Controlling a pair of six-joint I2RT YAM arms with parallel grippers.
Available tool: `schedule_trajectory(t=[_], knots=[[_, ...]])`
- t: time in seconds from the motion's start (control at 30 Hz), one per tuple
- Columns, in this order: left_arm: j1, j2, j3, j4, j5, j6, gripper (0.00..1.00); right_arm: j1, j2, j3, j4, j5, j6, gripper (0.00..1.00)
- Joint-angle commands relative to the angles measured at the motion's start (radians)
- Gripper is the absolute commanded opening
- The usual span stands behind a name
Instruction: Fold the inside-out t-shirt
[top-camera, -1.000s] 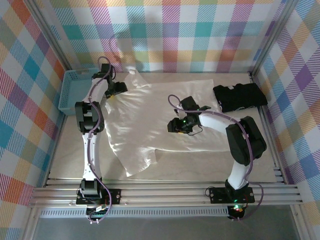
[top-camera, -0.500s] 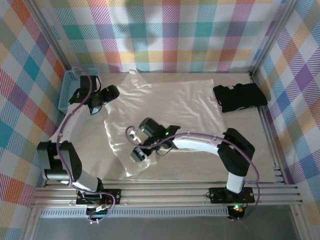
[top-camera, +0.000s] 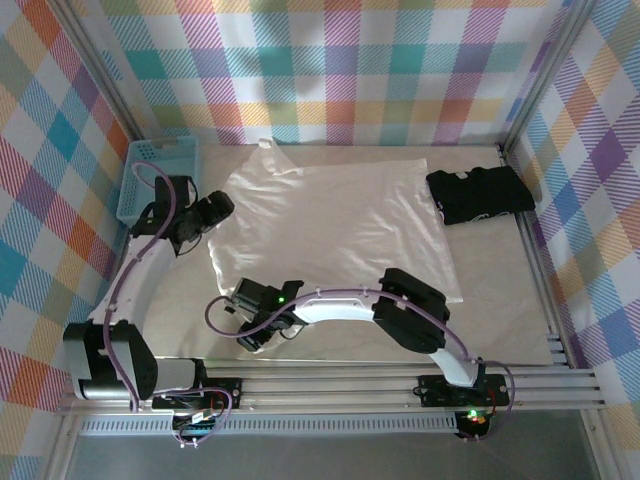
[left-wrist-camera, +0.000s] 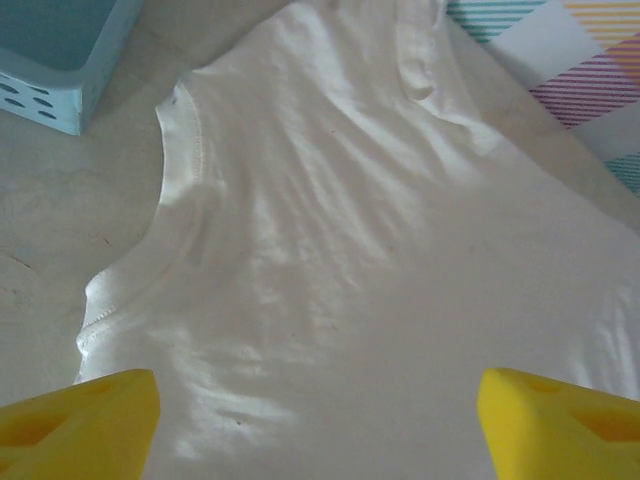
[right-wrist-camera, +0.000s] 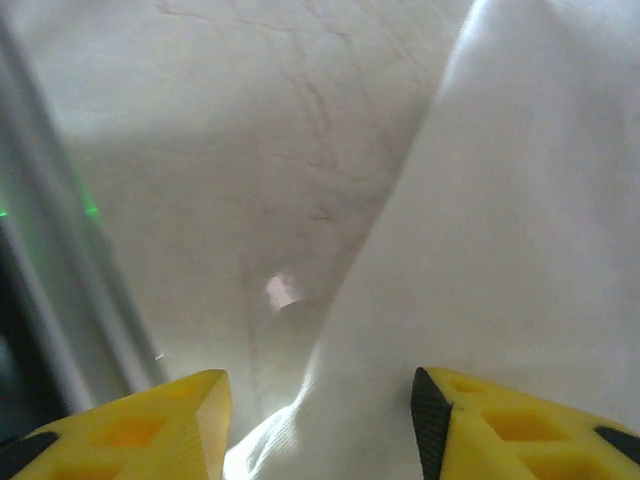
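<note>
One white t-shirt (top-camera: 340, 215) lies spread on the counter (top-camera: 510, 320). Its left edge sits beneath the left tool (top-camera: 215, 207), whose jaws are wide apart and empty. The right tool (top-camera: 250, 335), about half open, straddles the shirt's near corner without gripping it. One blue basket (top-camera: 160, 152) sits just beyond the left tool, and one black garment (top-camera: 480, 195) lies well right of both.
</note>
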Motion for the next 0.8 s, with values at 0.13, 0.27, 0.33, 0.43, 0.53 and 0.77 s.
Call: schedule_trajectory(t=[0.13, 0.27, 0.33, 0.43, 0.53, 0.77], knots=[[0.009, -0.107, -0.034, -0.081, 0.023, 0.005, 0.83, 0.016, 0.051, 0.079, -0.099, 0.137, 0.074, 0.25], [0.009, -0.153, -0.063, -0.099, 0.03, 0.01, 0.83, 0.014, 0.003, 0.054, -0.054, 0.065, 0.085, 0.13], [0.009, -0.169, -0.081, -0.099, 0.026, 0.011, 0.84, 0.008, -0.019, 0.039, -0.021, 0.009, 0.098, 0.08], [0.009, -0.175, -0.083, -0.112, 0.014, 0.028, 0.83, -0.021, -0.04, 0.006, 0.061, -0.133, 0.145, 0.04], [0.009, -0.177, -0.078, -0.114, 0.01, 0.031, 0.84, -0.048, -0.061, -0.038, 0.158, -0.263, 0.182, 0.03], [0.009, -0.173, -0.082, -0.106, 0.023, 0.029, 0.84, -0.084, -0.049, -0.082, 0.207, -0.342, 0.229, 0.09]])
